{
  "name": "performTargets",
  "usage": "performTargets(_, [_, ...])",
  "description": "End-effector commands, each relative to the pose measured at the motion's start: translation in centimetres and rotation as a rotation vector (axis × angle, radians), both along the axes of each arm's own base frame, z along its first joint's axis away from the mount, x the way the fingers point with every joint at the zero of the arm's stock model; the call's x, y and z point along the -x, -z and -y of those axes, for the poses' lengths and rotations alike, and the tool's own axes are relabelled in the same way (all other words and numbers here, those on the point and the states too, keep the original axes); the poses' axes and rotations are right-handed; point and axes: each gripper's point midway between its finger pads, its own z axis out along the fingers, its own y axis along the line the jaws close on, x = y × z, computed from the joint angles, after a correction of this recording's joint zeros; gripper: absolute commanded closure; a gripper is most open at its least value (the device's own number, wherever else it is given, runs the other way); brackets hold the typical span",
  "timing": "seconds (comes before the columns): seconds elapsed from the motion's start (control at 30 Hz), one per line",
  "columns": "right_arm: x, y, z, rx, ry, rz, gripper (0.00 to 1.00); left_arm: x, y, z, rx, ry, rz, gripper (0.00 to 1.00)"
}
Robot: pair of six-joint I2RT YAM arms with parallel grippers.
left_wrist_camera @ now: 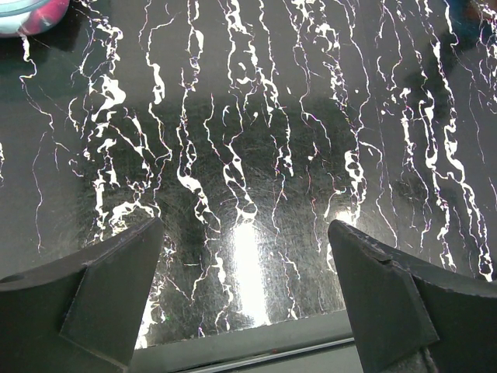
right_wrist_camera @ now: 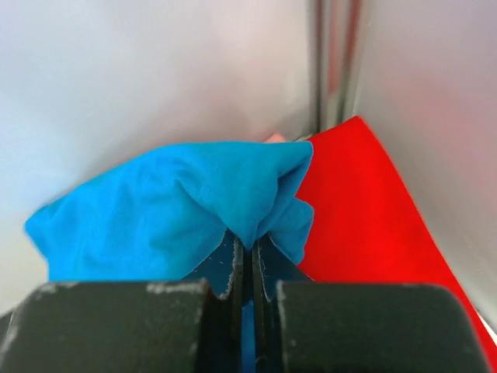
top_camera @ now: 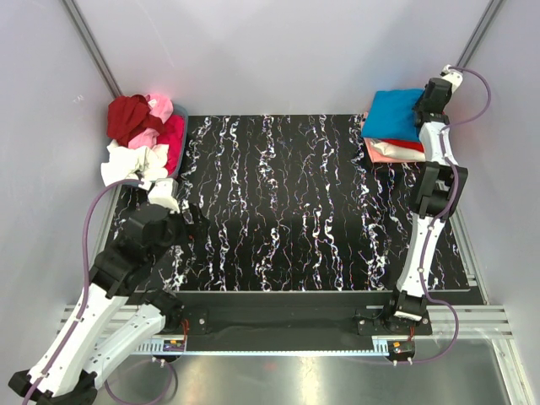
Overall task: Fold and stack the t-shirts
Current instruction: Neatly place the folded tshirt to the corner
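A folded bright blue t-shirt (top_camera: 395,115) lies on top of a red t-shirt (top_camera: 403,145) and a pale pink one (top_camera: 390,153) at the back right of the table. My right gripper (top_camera: 432,99) is at the blue shirt's right edge, shut on a pinch of its cloth; in the right wrist view the blue t-shirt (right_wrist_camera: 178,206) bunches into the closed jaws of the right gripper (right_wrist_camera: 248,250) over the red t-shirt (right_wrist_camera: 361,202). My left gripper (left_wrist_camera: 245,256) hangs open over the bare black mat, holding nothing.
A heap of unfolded t-shirts, dark red (top_camera: 128,116), pink (top_camera: 157,108), magenta (top_camera: 172,135) and white (top_camera: 133,162), fills a bin at the back left. The black marbled mat (top_camera: 295,202) covers the table between white walls.
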Motion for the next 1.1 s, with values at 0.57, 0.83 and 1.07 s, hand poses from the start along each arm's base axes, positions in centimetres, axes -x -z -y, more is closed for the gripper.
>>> performTargets(0.57, [-3.0, -1.5, 7.5, 0.159, 0.097, 0.188, 0.76, -0.8, -0.6, 0.0, 0.006, -0.008, 0.034, 0.05])
performTargets(0.83, [-1.9, -1.3, 6.7, 0.098, 0.097, 0.185, 0.1, -1.0, -0.5, -0.2, 0.014, -0.017, 0.031, 0.06])
performTargets(1.07, [0.6, -10.1, 6.3, 0.068, 0.13, 0.324, 0.08, -1.0, -0.7, -0.3, 0.021, -0.019, 0.04, 0.05])
